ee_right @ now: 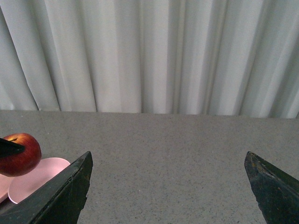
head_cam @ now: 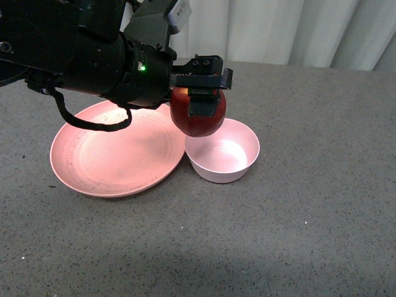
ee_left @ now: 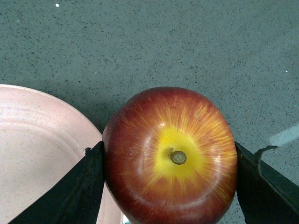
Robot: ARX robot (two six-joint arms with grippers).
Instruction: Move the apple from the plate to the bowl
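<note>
Left gripper (head_cam: 199, 105) holds the apple (head_cam: 198, 120) clamped aloft, seemingly over the bowl's (head_cam: 244, 158) rim on the plate (head_cam: 111, 154) side and not centred: let go here, it may strike that rim, tip the small bowl, or roll back onto the plate.

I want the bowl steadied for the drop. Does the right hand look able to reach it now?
Probably yes: the right hand is open, and bare table lies between it and the bowl. The left hand, holding the apple, crowds only the bowl's left rim.
</note>
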